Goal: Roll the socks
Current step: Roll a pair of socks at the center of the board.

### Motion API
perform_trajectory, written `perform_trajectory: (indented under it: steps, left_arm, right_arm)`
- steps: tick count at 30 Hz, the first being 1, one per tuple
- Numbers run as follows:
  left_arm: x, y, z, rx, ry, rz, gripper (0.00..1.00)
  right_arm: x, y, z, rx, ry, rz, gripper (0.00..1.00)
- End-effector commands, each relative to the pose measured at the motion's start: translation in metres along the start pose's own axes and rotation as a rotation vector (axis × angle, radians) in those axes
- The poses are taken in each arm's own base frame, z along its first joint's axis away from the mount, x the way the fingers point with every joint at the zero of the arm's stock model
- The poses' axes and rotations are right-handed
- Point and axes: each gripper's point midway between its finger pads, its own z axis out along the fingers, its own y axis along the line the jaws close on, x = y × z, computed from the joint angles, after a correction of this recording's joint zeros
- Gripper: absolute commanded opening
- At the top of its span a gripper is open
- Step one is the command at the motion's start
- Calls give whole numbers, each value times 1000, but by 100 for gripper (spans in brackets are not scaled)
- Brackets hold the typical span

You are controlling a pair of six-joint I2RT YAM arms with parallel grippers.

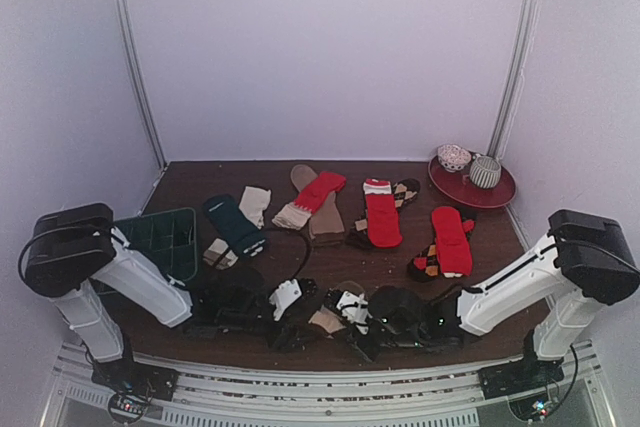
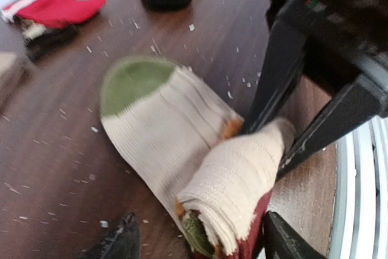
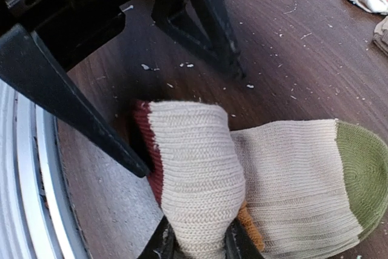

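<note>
A cream sock with a green toe lies flat on the dark wooden table, its cuff end wound into a thick roll that shows dark red and orange at the edges. My left gripper is open, one finger on each side of the roll's near end. My right gripper is shut on the roll from the opposite end. In the top view both grippers, left and right, meet at the near middle of the table. Other socks, red and dark teal, lie flat further back.
A dark green gridded tray sits at the left. A red plate at the back right holds two rolled balls. More socks are spread across the middle. The table's metal front rail runs just in front of the roll.
</note>
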Motion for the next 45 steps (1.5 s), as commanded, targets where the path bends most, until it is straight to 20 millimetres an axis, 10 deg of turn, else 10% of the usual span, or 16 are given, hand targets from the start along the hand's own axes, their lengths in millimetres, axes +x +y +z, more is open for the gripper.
perform_trajectory:
  steps: [1, 7, 25, 33, 37, 45]
  left_arm:
    - [-54, 8, -28, -101, -267, 207, 72]
    - [-71, -20, -31, 27, -440, 357, 75]
    - [-13, -39, -5, 209, -269, 248, 61]
    - [8, -35, 5, 205, -181, 198, 31]
    - [15, -33, 4, 195, -152, 152, 0]
    - [62, -18, 9, 118, 69, -88, 0]
  right_arm:
    - [96, 28, -3, -185, 326, 242, 13]
    - [121, 34, -10, -256, 403, 334, 13]
    - [135, 9, -12, -250, 487, 353, 13]
    - [135, 7, -11, -243, 495, 360, 13]
    - [133, 6, -8, -235, 492, 358, 14]
    - [80, -17, -4, -119, 348, 268, 38]
